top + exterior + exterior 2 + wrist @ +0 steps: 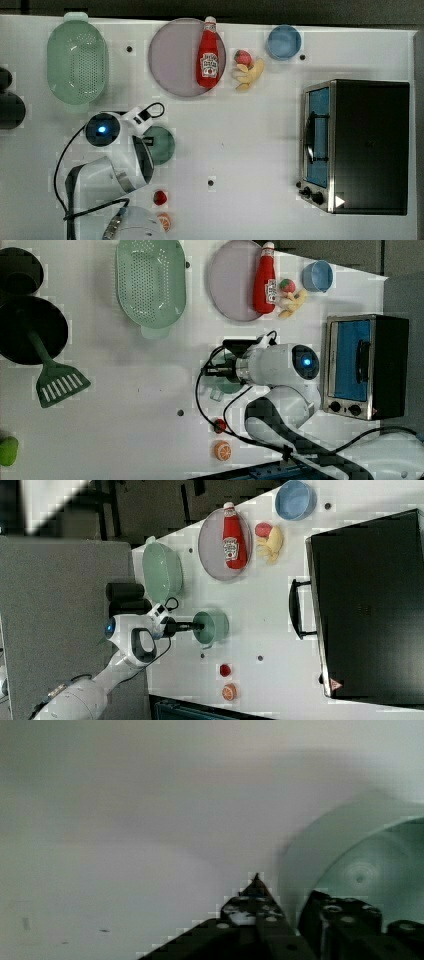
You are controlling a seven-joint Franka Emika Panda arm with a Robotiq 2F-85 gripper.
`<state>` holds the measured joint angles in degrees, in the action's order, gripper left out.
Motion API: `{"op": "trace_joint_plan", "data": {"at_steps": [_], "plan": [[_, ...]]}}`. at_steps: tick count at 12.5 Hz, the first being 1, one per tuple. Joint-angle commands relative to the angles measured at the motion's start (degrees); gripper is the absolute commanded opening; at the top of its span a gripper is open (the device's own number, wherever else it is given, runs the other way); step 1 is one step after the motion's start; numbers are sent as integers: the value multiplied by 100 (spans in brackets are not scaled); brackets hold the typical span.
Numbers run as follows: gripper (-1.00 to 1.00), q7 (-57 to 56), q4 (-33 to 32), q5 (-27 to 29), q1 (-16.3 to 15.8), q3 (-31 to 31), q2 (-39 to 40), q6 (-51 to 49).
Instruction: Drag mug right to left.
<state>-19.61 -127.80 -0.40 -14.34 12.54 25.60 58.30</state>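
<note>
Black gripper (pixel 285 920) fingers sit closest to us, clamped narrow on the mug's (pixel 360 865) rim, one finger inside and one outside. We see the table (pixel 250 150) beneath the gripper, the mug standing on it.

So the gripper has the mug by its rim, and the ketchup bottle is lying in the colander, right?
Not quite. The gripper does have the mug by its rim, one finger inside and one outside, as the wrist view shows. But the ketchup bottle lies on the plate, not in the colander; the top view shows it.
</note>
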Motion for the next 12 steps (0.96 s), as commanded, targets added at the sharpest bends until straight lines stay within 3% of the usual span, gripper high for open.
{"op": "trace_joint_plan", "data": {"at_steps": [1,9,10,12], "plan": [[-65,554,413,-4,-448,-14,120,-203],[-65,1573,1190,-4,-1003,-14,596,-348],[-59,1575,1258,-4,-1047,-16,632,-356],[-18,1575,1296,-3,-1069,-26,654,-424]]}}
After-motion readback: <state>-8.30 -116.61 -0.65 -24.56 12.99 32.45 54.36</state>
